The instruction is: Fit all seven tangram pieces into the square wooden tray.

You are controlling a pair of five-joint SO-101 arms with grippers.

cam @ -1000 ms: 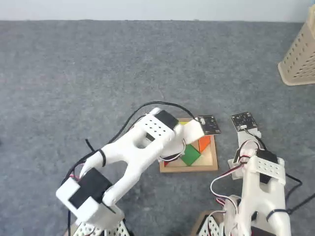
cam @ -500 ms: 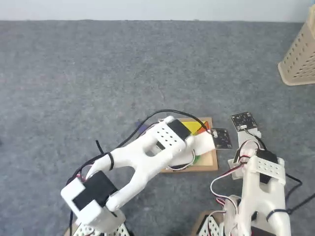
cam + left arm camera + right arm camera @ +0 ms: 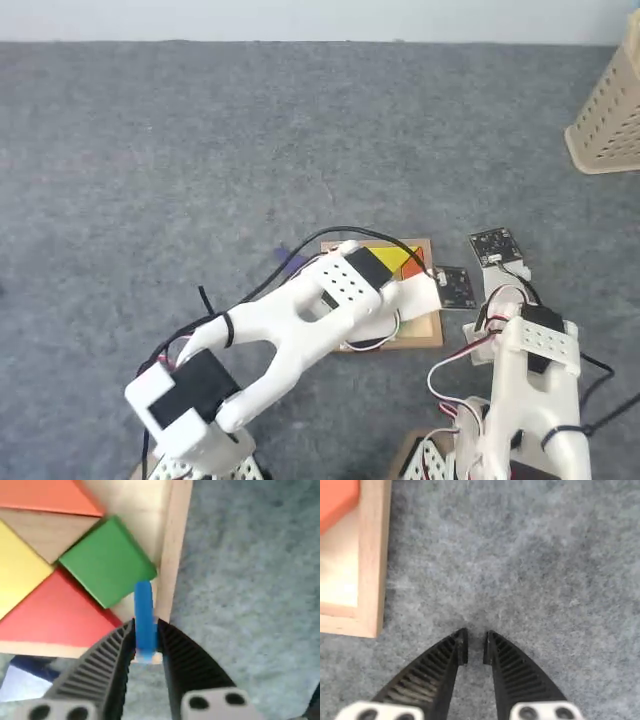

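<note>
Our left gripper [image 3: 145, 630] pinching a blue piece [image 3: 143, 607] on edge, seemingly against the rim of the wooden tray [image 3: 172, 555], beside the green square [image 3: 107, 562], our right gripper [image 3: 475, 647] pressed nearly together, empty, over open carpet [image 3: 530, 555] beside that tray

Both arms were white printed shells with black servos — left arm [image 3: 300, 325] had a perforated wrist plate, black cable [image 3: 340, 229] arcing at its 12 o'clock. Right arm [image 3: 540, 400] had red-white wiring [image 3: 478, 338] at 9 o'clock. Fingers [image 3: 437, 667] were black, ribbed — white bases with screw holes.
</note>
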